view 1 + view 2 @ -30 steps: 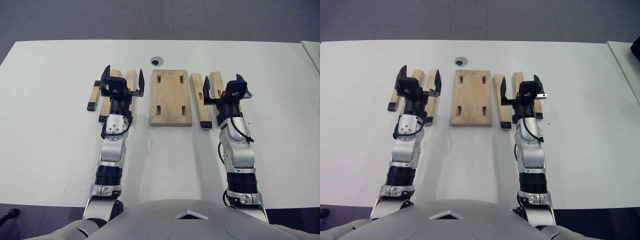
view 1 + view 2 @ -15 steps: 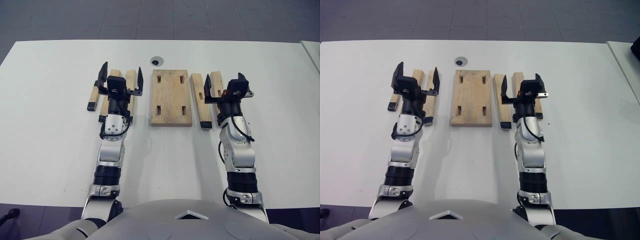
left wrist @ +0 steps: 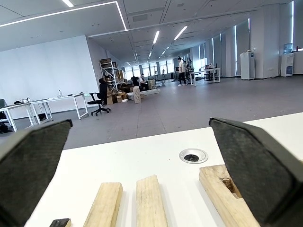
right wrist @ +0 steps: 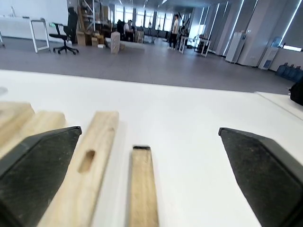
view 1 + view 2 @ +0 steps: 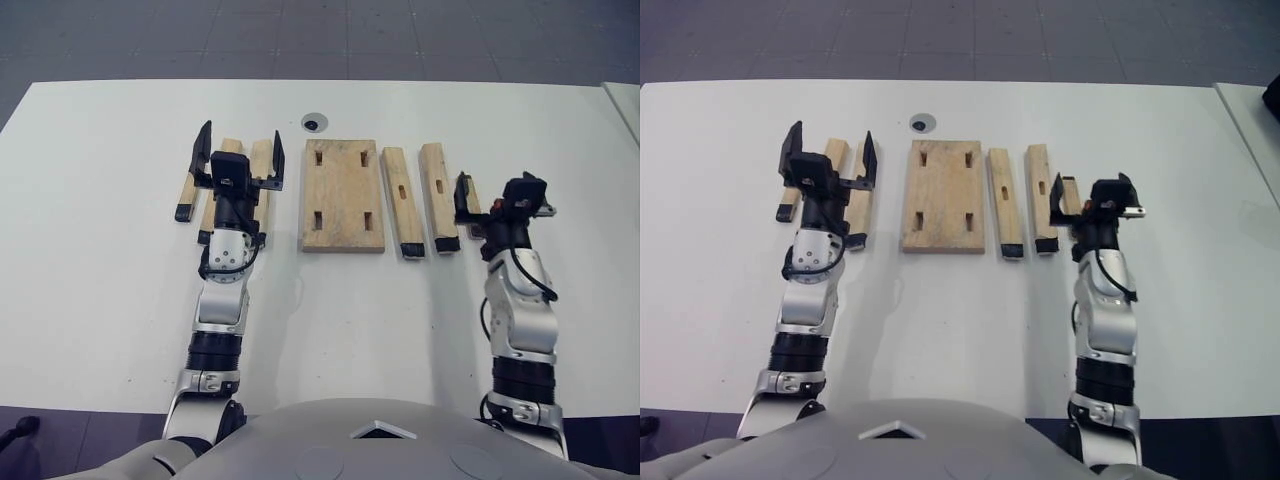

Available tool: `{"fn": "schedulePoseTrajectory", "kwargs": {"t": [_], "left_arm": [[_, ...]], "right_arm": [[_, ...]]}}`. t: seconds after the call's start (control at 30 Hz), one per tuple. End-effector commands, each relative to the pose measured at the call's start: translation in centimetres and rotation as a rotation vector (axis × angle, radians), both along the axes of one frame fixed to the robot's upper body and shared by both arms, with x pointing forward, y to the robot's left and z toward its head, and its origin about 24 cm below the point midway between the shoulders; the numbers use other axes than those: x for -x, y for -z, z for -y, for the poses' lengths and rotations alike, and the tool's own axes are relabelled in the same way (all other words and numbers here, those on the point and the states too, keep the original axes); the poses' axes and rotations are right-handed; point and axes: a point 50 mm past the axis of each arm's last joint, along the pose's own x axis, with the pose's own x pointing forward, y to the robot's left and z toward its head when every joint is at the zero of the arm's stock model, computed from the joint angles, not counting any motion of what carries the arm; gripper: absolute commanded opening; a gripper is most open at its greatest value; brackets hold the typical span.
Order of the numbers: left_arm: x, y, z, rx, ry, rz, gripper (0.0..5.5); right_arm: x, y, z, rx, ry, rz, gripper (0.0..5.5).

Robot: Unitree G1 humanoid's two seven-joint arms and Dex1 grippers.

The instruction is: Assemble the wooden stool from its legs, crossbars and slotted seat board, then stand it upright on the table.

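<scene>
Right now your left claw [image 5: 240,158] is hanging wide open and holding nothing, over the wooden sticks [image 5: 262,165] that are lying toward the left edge of the table [image 5: 100,250]. Your right claw [image 5: 497,203] is gaping wide too and gripping nothing. It is sitting nearer the right edge, with a short stick [image 4: 142,189] lying flat on the table in front of its opening. The slotted seat board [image 5: 342,195] is lying flat in the middle, close to the far edge, showing four slots. Two longer legs [image 5: 400,200] are lying side by side between the board and the short stick, each wearing a dark tip at its near end. A small round hole [image 5: 314,122] is sitting just past the board.
</scene>
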Motion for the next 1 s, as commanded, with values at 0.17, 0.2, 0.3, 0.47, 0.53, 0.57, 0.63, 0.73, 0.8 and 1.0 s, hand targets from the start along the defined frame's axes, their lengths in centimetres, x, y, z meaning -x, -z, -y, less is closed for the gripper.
{"fn": "schedulePoseTrajectory", "kwargs": {"t": [0.17, 0.2, 0.3, 0.47, 0.53, 0.57, 0.63, 0.73, 0.8, 1.0], "left_arm": [[0.1, 0.2, -0.1, 0.018, -0.007, -0.024, 5.40], [0.1, 0.3, -0.1, 0.019, -0.006, -0.027, 5.40], [0.1, 0.3, -0.2, 0.021, -0.006, -0.033, 5.40], [0.1, 0.4, -0.2, 0.022, -0.007, -0.035, 5.40], [0.0, 0.4, -0.2, 0.024, -0.008, -0.035, 5.40], [0.0, 0.4, -0.2, 0.025, -0.010, -0.036, 5.40], [0.1, 0.4, -0.2, 0.029, -0.013, -0.038, 5.40], [0.1, 0.5, -0.2, 0.039, -0.015, -0.043, 5.40], [0.1, 0.5, -0.3, 0.046, -0.018, -0.045, 5.40], [-0.1, 0.2, -0.1, 0.102, 0.008, -0.066, 5.40]], "right_arm": [[1.6, 3.2, 0.6, -0.025, -0.061, -0.171, 4.36], [1.6, 3.6, 0.6, -0.030, -0.058, -0.184, 4.25], [1.7, 4.4, 0.5, -0.063, -0.049, -0.210, 3.70], [1.7, 5.2, 0.1, -0.117, -0.071, -0.239, 2.88], [1.8, 5.5, -0.3, -0.166, -0.085, -0.260, 2.51], [2.0, 5.7, -0.5, -0.193, -0.088, -0.270, 2.38], [2.1, 6.0, -0.9, -0.241, -0.090, -0.285, 2.03], [2.2, 6.0, -1.0, -0.265, -0.090, -0.298, 1.52], [2.2, 6.0, -1.0, -0.280, -0.082, -0.307, 1.32], [0.9, 2.7, 0.2, -0.166, -0.029, -0.152, 1.32]]}}
